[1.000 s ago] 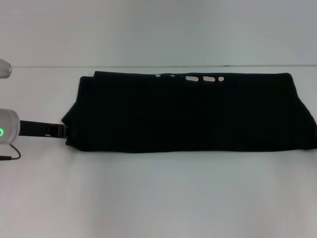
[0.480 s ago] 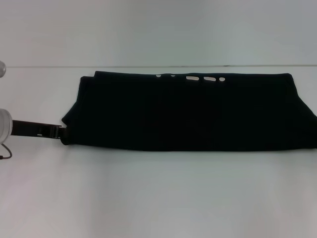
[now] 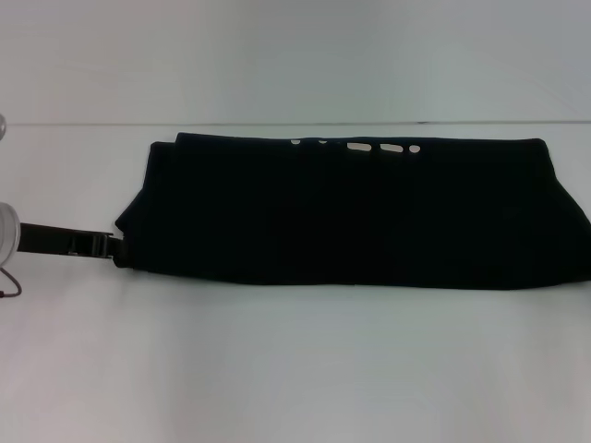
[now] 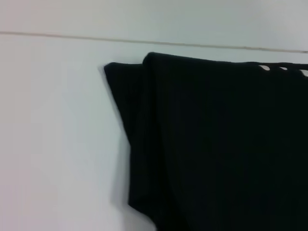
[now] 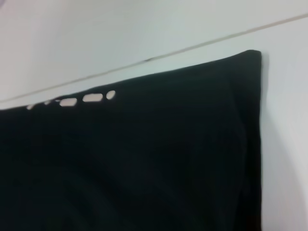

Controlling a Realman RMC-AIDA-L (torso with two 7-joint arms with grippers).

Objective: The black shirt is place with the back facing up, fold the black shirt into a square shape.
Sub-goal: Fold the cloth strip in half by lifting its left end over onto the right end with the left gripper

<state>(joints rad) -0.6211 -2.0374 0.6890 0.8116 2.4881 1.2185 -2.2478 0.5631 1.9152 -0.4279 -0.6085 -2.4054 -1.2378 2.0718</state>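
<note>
The black shirt [image 3: 351, 212] lies folded into a long flat band across the white table [image 3: 295, 369]. Small bits of white lettering [image 3: 380, 147] show along its far edge. My left gripper [image 3: 116, 247] is low at the band's near left corner, touching or right beside the cloth. The left wrist view shows the band's left end [image 4: 216, 144] with a layered fold edge. The right wrist view shows its far right corner [image 5: 144, 159] lying flat. My right gripper is out of view.
The table's far edge [image 3: 83, 124] runs as a thin line just behind the shirt, with a pale wall beyond. The shirt's right end reaches the edge of the head view.
My left arm has drawn back to the left, and its gripper now sits a little farther left at the shirt's corner. The shirt has barely shifted.
</note>
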